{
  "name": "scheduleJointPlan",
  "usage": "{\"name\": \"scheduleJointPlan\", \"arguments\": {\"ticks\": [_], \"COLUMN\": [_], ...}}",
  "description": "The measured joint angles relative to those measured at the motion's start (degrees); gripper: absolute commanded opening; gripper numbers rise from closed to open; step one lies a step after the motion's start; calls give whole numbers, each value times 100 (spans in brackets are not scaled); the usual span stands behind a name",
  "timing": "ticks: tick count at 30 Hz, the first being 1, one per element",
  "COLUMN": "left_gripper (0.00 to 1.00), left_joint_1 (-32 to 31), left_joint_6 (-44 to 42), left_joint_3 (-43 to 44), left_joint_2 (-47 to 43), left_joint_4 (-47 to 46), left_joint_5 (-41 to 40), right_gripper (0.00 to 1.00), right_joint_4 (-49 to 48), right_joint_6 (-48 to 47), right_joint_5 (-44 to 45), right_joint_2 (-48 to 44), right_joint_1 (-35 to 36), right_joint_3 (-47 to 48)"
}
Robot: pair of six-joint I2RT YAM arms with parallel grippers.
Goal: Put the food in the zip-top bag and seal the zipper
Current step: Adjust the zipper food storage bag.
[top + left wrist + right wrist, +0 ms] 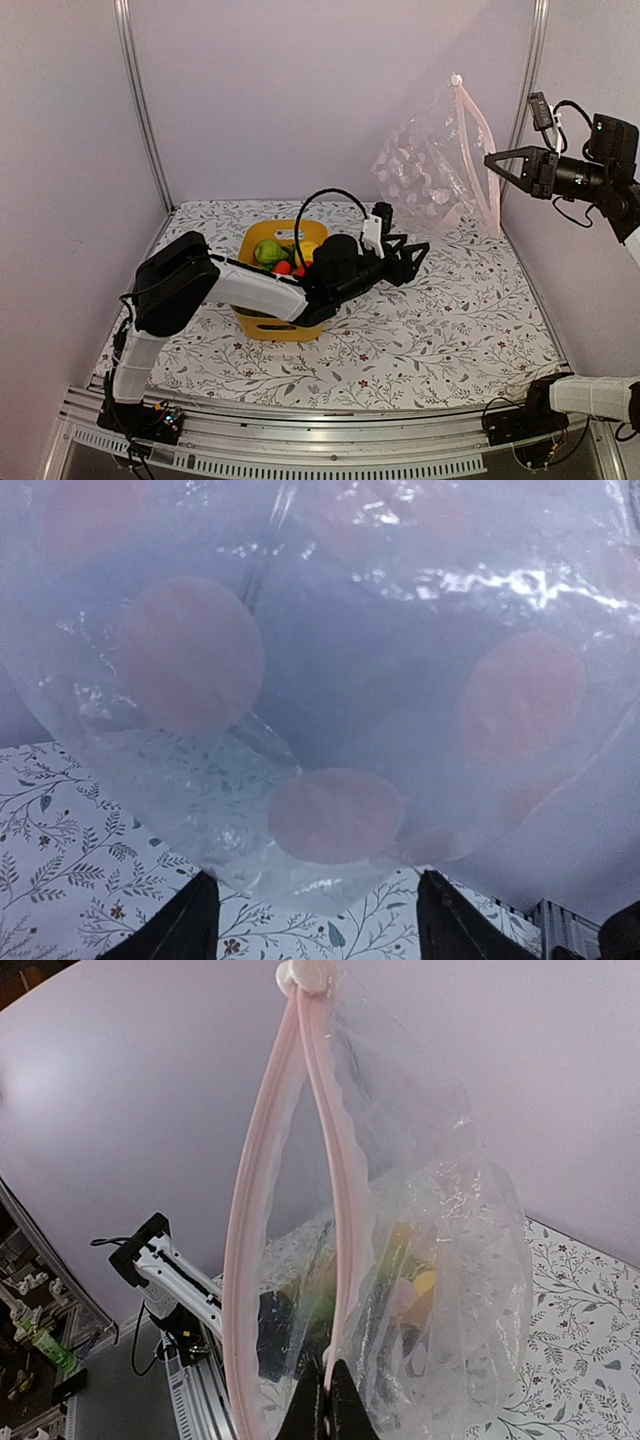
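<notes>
Spread apart at the bottom edge of the left wrist view, the left jaws hold nothing. Between them shows only the flowered surface (pixel 60 860). Just beyond them is the bag (pixel 330 680), clear and crinkled with pale pink dots, filling nearly the whole view. Its lower end hangs close to the surface, and whether it touches cannot be told. In the top view the left arm (pixel 250 285) reaches from its base at the near left corner across the yellow tub (pixel 262 325), which stands left of centre. Its jaws point toward the bag, near it but apart from it. The food (pixel 285 262) lies in the tub: a round green piece (pixel 268 250) at the back, a red piece (pixel 284 268) just beside it, and a yellow piece (pixel 308 247) further right. The arm covers the rest. The bag is raised at the far right before the back wall, with its mouth turned to the right. The right arm (pixel 600 165) comes in from the right edge, high above the surface. The right jaws are pressed together on the zipper (pixel 238 1250), pinching one pink strip partway along the mouth. In the right wrist view the two strips bow apart in a long open slit and meet at the top at a white hook (pixel 303 974). Yellow and green shapes show through the plastic, but they are behind the bag, not inside it.
</notes>
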State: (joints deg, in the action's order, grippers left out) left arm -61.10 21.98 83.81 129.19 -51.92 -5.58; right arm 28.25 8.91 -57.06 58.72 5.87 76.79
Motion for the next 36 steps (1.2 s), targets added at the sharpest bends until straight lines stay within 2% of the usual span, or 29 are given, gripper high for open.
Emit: {"name": "scheduleJointPlan", "arguments": {"ticks": [5,10,12,14,15,20,31,32,35,36], "left_gripper": [49,31,19,2,0,0,0,7,46,53], "left_joint_1": [76,153,175,199,212,258,319,343,400,415], "left_joint_6": [179,348,450,503,507,647,678,680,680,684], "left_joint_3": [157,293,378,444,466,496,-214,-267,-289,-291], "left_joint_2": [223,492,588,658,675,688,483,459,444,439], "left_joint_4": [-282,-774,-916,-1016,-1051,-1182,-1403,-1432,-1416,-1390], "left_joint_5": [376,927,1056,1143,1178,1145,809,776,708,682], "right_gripper": [0,0,0,0,0,0,0,0,0,0], "right_joint_4": [-22,-59,-94,-133,-136,-118,855,922,1121,1145], "right_joint_6": [44,114,160,190,205,144,-1014,-1102,-1368,-1458], "right_joint_5": [-79,-188,-227,-264,-273,-144,1178,1259,1543,1681], "right_joint_2": [-39,-55,-55,-57,-59,-79,-98,-109,-114,-116], "right_joint_1": [-57,-111,-149,-177,-184,-225,-251,-254,-254,-254], "right_joint_3": [-28,-81,-90,-105,-111,-118,621,621,599,560]}}
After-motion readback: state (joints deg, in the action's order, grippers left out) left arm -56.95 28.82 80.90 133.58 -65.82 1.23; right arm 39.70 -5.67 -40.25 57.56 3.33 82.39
